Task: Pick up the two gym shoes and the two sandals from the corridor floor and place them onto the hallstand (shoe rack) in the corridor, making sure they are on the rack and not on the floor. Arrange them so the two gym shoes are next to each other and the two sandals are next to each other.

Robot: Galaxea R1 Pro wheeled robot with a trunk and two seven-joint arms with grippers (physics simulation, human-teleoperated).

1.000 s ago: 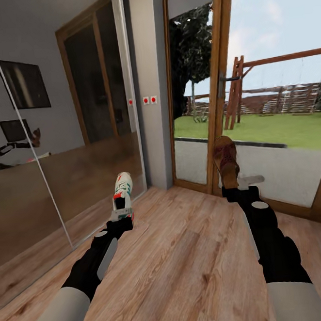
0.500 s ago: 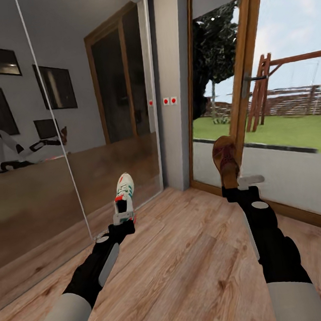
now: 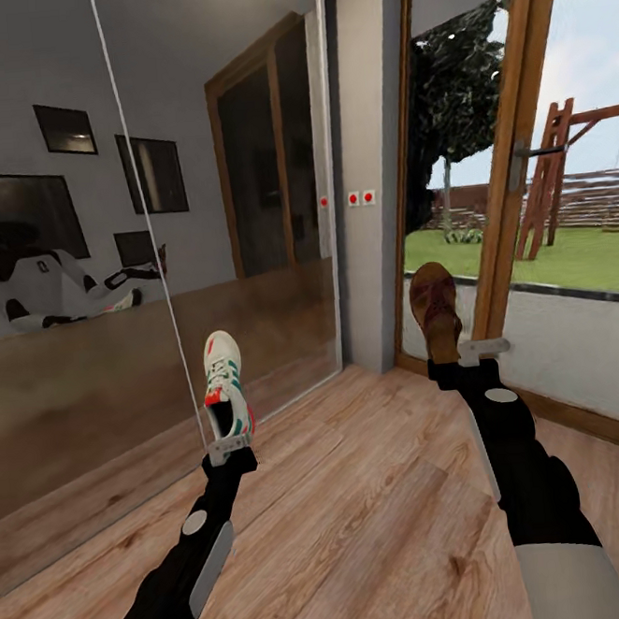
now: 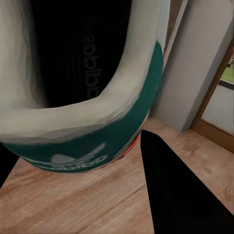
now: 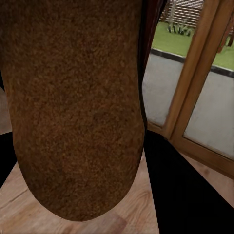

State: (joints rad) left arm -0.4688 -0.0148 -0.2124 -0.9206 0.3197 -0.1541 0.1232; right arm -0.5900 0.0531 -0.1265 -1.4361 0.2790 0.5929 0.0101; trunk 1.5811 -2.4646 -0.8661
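Left tool [image 3: 229,445] grasping gym shoe [image 3: 226,384] by stiff heel collar; right tool [image 3: 461,357] grasping light, flexible sandal [image 3: 435,310] at heel

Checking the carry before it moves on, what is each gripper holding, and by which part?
Left gripper: white green-striped gym shoe, held at its heel end. Right gripper: dark-brown leather sandal, held at one end.

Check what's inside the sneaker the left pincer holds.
Inside the gym shoe, the left wrist view shows a dark insole with printed lettering and cream collar lining. The toe end is hidden in shadow; the left pincer grips its heel.
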